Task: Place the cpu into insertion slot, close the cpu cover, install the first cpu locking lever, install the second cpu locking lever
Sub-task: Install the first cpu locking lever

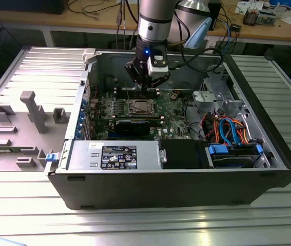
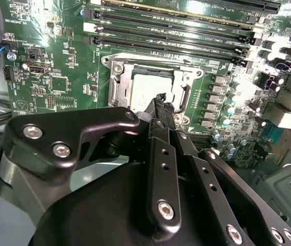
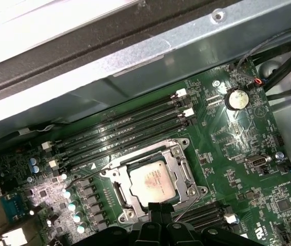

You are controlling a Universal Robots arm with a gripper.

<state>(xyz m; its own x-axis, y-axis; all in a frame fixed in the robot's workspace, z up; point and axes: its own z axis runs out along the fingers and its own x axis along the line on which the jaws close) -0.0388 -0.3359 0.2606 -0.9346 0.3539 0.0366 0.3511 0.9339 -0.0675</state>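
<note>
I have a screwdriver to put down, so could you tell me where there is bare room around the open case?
The ribbed table in front of the case is bare, and so is its strip at the exterior view's right. Inside is crowded: cables beside the board, the end effector by the cpu.

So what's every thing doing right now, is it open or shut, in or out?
cpu: in, lying flat in the insertion slot, silver top up.
cpu cover: down, framing the chip.
gripper: shut, tips close over the cover's edge.
computer case: open, with the green board showing inside.
</note>
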